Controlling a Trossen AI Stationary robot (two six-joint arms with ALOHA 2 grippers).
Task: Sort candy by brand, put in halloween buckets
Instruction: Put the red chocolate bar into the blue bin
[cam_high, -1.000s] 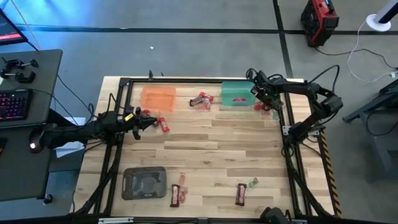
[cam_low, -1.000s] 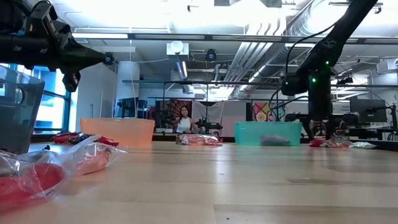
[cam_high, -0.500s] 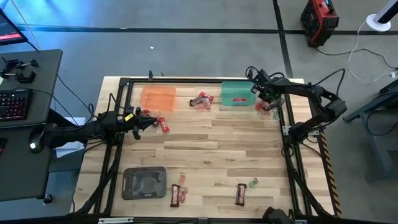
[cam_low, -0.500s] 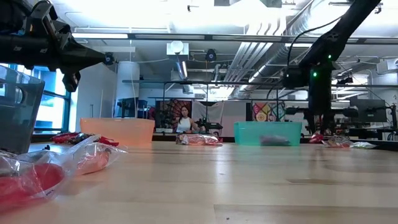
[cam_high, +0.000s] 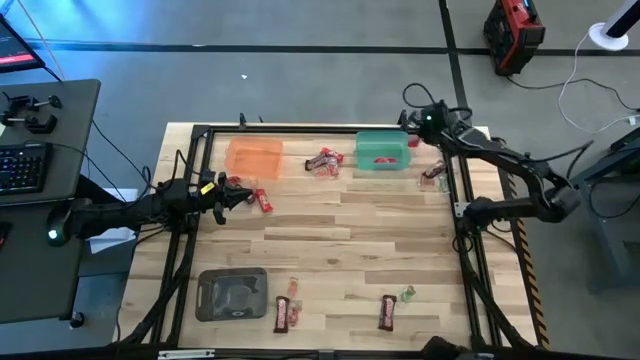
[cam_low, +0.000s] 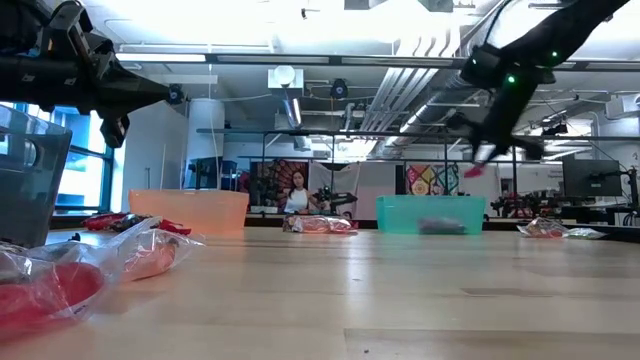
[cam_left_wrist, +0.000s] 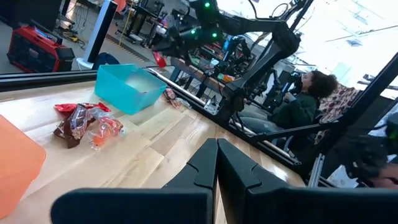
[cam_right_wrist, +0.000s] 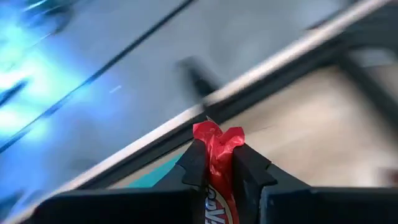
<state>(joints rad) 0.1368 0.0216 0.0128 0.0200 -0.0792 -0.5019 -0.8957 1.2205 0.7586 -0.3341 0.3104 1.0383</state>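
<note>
My right gripper (cam_high: 413, 141) hangs in the air by the right end of the green bucket (cam_high: 380, 150), shut on a red candy (cam_right_wrist: 218, 140). In the low view, that gripper (cam_low: 478, 158) is high above the green bucket (cam_low: 430, 213). The orange bucket (cam_high: 253, 157) stands at the far left and the grey bucket (cam_high: 232, 293) at the near left. Loose candy (cam_high: 325, 160) lies on the table between the orange and green buckets, and more candy (cam_high: 435, 172) lies right of the green one. My left gripper (cam_high: 226, 190) waits shut at the left edge. My right gripper pinches the red candy between its two fingers (cam_right_wrist: 194, 163), with the wrapper's crimped end (cam_right_wrist: 219, 134) sticking out past the fingertips. The fingers slant down from the table's right. The candy (cam_low: 472, 170) is lifted clear, above the green bucket's right end.
Two brown bars (cam_high: 287, 313) lie beside the grey bucket; a third bar (cam_high: 387, 312) and a small green sweet (cam_high: 407, 294) lie near the front edge. Red candy (cam_high: 262, 200) lies by my left gripper. A black frame (cam_high: 462, 190) rims the table. A person (cam_left_wrist: 298, 102) sits beyond.
My right gripper has risen from the candy pile right of the green bucket, carrying a red candy clear of the table. It has tipped from pointing down to a slant and drifted toward the far edge. The rest of that pile stays on the table.
</note>
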